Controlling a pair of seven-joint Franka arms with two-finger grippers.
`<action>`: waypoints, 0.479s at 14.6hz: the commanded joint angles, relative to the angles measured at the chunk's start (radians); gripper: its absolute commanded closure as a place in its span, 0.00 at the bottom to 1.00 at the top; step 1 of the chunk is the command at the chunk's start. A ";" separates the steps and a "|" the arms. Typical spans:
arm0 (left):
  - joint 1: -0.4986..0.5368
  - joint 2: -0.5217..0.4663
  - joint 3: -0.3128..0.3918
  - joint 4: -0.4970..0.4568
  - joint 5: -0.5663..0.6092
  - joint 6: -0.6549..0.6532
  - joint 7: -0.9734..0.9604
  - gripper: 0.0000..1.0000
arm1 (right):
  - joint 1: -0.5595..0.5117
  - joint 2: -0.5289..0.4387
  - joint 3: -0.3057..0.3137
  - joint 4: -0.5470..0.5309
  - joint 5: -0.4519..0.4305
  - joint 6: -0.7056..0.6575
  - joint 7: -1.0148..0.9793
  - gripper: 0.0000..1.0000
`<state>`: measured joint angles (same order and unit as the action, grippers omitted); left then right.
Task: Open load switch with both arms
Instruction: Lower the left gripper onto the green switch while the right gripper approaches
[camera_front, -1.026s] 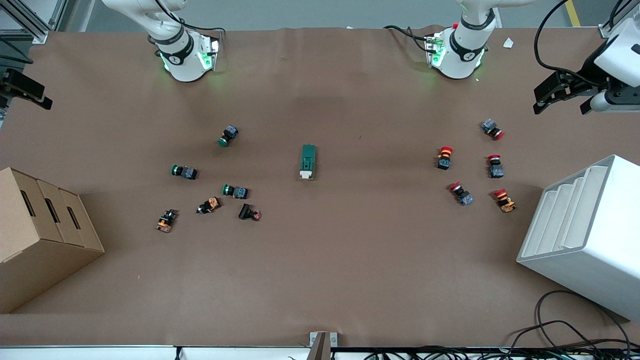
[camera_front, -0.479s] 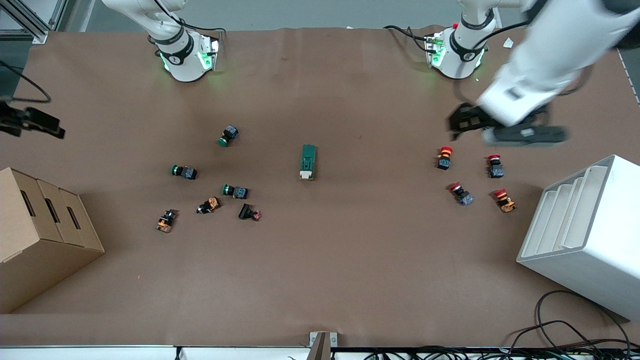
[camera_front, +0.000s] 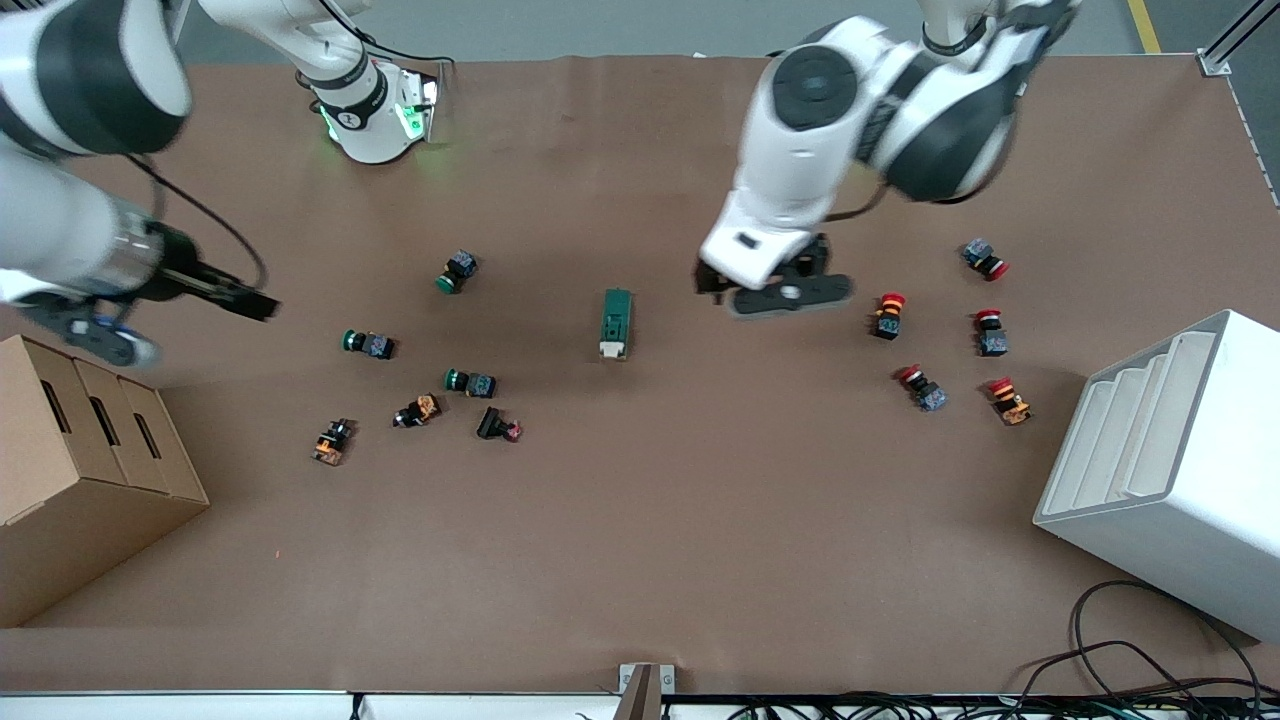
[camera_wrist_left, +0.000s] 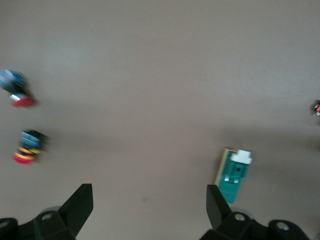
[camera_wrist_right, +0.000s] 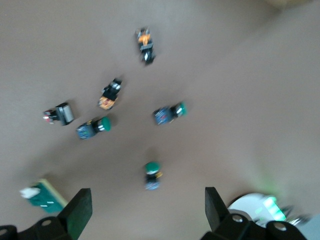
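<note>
The left gripper (camera_front: 712, 283) hangs in the air with its fingers (camera_wrist_left: 80, 205) spread wide and nothing between them, over the brown table (camera_front: 640, 520) just beside the load switch (camera_front: 616, 323), toward the left arm's end from it. The load switch lies flat with its white lever end nearer to the front camera. Toward the left arm's end from this gripper lie several red-capped push buttons (camera_front: 888, 315) and a white stepped box (camera_front: 1170, 470). The right gripper (camera_front: 240, 300) is also up in the air, fingers (camera_wrist_right: 77, 212) spread apart and empty, near a green-capped push button (camera_front: 368, 344) and above a cardboard box (camera_front: 80, 470). No writing can be read on any part
</note>
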<state>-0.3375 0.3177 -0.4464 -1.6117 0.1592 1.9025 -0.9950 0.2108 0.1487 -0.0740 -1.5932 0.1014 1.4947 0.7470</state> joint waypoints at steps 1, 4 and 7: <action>-0.115 0.095 0.002 0.013 0.115 0.047 -0.224 0.00 | 0.079 0.070 -0.009 -0.001 0.046 0.053 0.262 0.00; -0.231 0.197 0.000 0.013 0.291 0.067 -0.463 0.00 | 0.192 0.167 -0.007 0.007 0.050 0.160 0.544 0.00; -0.336 0.277 0.000 -0.008 0.454 0.095 -0.678 0.00 | 0.264 0.291 -0.009 0.035 0.128 0.275 0.760 0.00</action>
<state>-0.6271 0.5512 -0.4480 -1.6221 0.5183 1.9823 -1.5643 0.4408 0.3601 -0.0718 -1.5947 0.1746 1.7260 1.3876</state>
